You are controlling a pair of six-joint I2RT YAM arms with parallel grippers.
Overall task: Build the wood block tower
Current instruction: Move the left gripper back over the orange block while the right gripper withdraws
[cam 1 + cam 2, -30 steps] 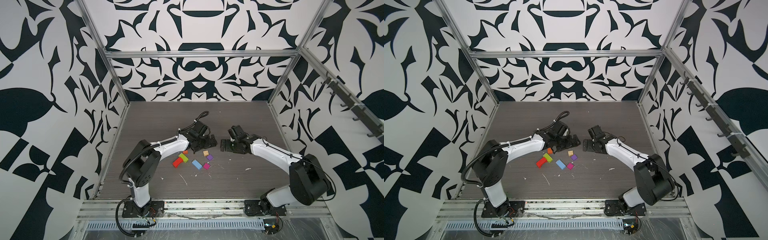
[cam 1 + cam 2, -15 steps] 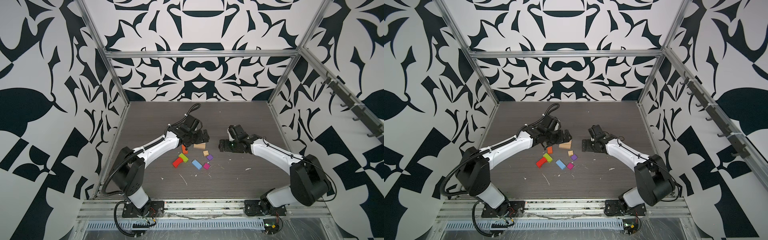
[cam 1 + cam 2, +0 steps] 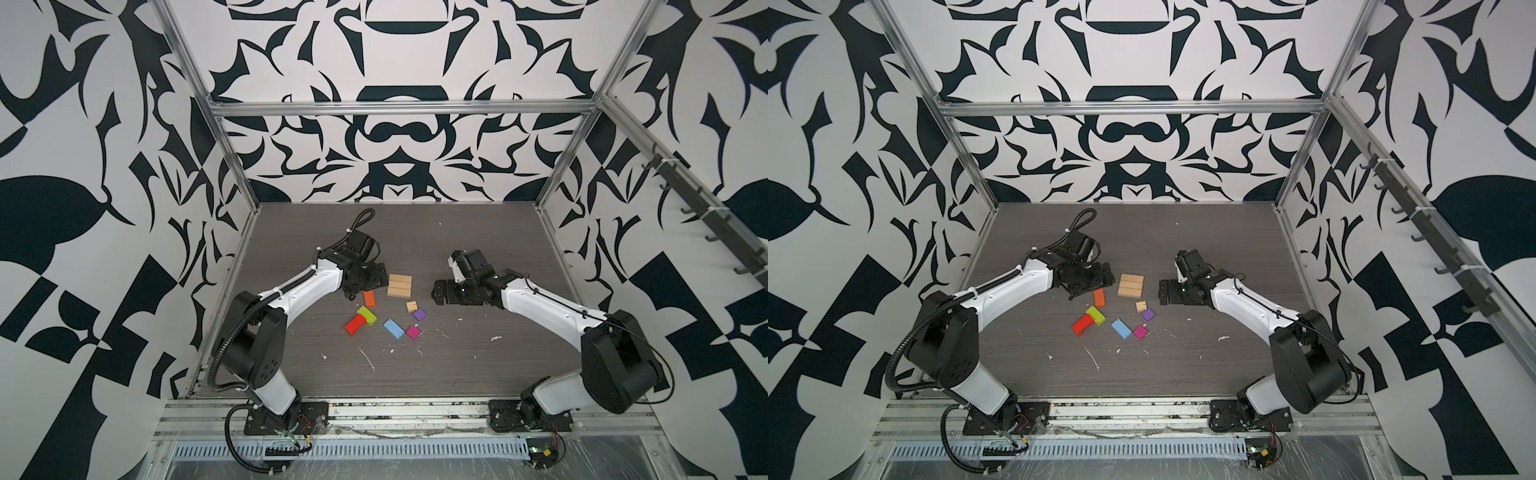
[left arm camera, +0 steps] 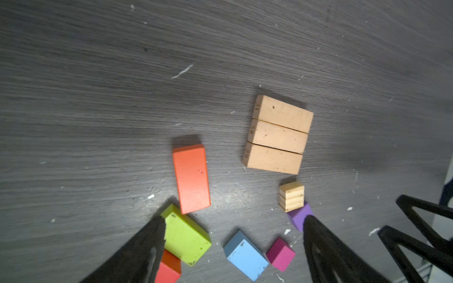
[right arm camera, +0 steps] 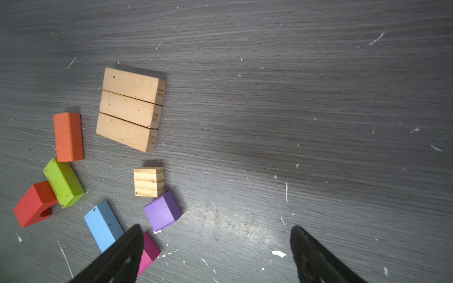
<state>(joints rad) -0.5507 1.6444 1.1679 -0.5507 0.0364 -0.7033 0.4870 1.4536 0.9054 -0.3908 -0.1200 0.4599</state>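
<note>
Three tan oblong wood blocks lie side by side as a flat base, with nothing on them. Loose wood blocks lie just in front: orange, lime-green leaning on red, blue, magenta, purple and a tan cube. My left gripper hovers left of the base, open and empty. Open and empty too, my right gripper is right of the base.
Grey wood-grain tabletop with white scuffs and crumbs. Patterned walls and aluminium frame posts close in three sides. Both arm bases stand on the front rail.
My left gripper has drawn back to the left off the tan oblongs, leaving them uncovered on the table, and its jaws have narrowed slightly. The right gripper has barely shifted.
</note>
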